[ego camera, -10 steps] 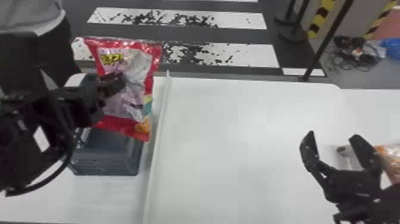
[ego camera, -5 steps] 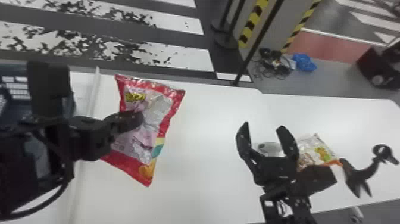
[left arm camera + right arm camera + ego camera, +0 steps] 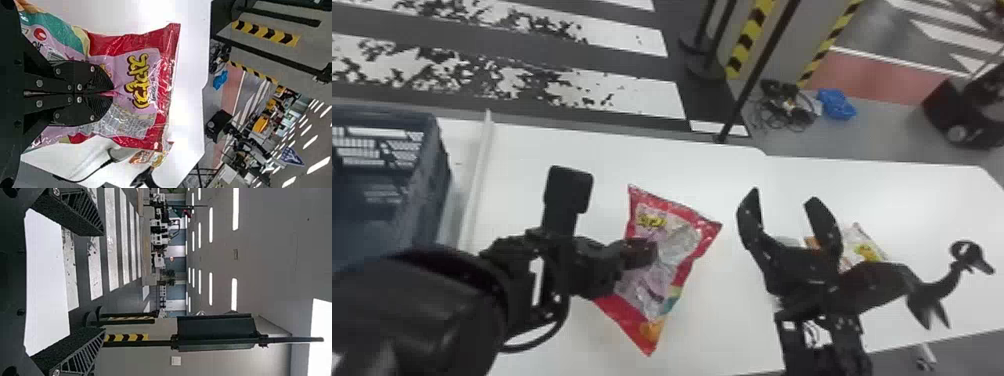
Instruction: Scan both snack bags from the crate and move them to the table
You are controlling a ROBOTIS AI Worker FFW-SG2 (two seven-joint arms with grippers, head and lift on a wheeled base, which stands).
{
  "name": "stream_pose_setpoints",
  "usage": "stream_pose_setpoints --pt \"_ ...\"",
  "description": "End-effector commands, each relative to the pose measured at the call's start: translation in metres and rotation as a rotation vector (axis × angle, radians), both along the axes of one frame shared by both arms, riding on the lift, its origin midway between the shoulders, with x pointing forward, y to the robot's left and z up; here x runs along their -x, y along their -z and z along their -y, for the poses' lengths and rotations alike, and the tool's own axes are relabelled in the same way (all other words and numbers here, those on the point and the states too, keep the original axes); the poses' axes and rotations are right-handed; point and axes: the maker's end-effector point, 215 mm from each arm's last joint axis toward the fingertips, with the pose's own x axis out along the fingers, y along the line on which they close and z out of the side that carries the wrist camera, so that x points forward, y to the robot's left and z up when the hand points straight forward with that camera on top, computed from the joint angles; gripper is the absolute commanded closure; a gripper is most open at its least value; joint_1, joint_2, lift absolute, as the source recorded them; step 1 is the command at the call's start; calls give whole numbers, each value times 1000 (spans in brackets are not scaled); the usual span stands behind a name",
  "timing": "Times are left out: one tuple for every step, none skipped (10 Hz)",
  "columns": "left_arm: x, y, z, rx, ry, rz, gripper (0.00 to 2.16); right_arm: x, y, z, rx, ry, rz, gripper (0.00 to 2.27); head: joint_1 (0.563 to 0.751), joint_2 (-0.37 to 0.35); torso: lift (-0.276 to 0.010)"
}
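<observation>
Snack bag, red-edged: pinched between fingers of the left gripper, shifted away from the blue plastic crate at nine o'clock, out above the table, nearer the spread-fingered right gripper at three, probably to be laid down on the table; second bag, lying at four.

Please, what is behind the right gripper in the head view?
Behind the right gripper, part of a snack bag and a grey object show; the rest of both is covered.
</observation>
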Motion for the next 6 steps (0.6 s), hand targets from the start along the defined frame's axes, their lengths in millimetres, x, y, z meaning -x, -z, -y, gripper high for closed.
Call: stream_pose_setpoints --pt "11 30 22 -32 50 -4 2132 -1 -3 6 -3 9 6 60 695 -350 -87" --pt "10 44 29 -19 71 5 2128 -1 -4 9 -10 15 9 60 695 -350 -87" --pt "3 58 29 -15 67 18 2128 -2 -4 9 -12 15 9 60 695 -350 -87" --pt "1 74 28 -22 72 10 2125 -4 -1 10 -12 15 3 63 695 -350 -87" --pt "-5 76 28 -15 70 23 2101 -4 1 10 -13 14 0 63 695 -350 -87" --pt "-13 77 27 -20 62 35 1916 -4 3 9 -14 12 -4 63 695 -350 -87"
